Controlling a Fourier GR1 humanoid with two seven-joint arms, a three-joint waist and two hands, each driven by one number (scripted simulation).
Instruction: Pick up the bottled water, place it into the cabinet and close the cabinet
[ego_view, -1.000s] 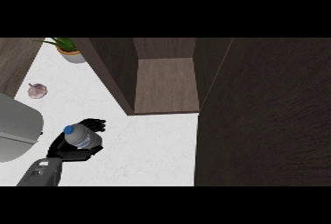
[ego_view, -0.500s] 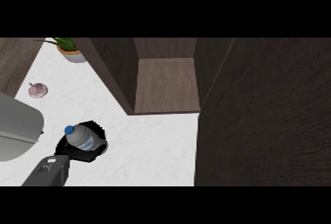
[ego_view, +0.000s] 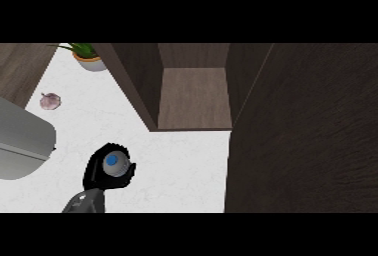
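Note:
The bottled water (ego_view: 114, 165) shows from above at the lower left, its blue cap facing me and its clear body mostly hidden. My left hand (ego_view: 96, 175) is shut on it, black fingers curled round its sides, over the white counter (ego_view: 184, 165). The cabinet (ego_view: 193, 95) stands open up and to the right of the hand, its brown shelf bare. Its dark door (ego_view: 303, 130) stands open and fills the right side of the view. My right hand does not show.
A potted plant (ego_view: 88, 56) stands at the counter's far left corner. A small pinkish bulb (ego_view: 49, 101) lies below it. A grey rounded appliance (ego_view: 18, 145) sits at the left edge, close to the hand.
The left hand has moved a little to the right with the bottle. The bottle now stands less upright, its cap turned toward me.

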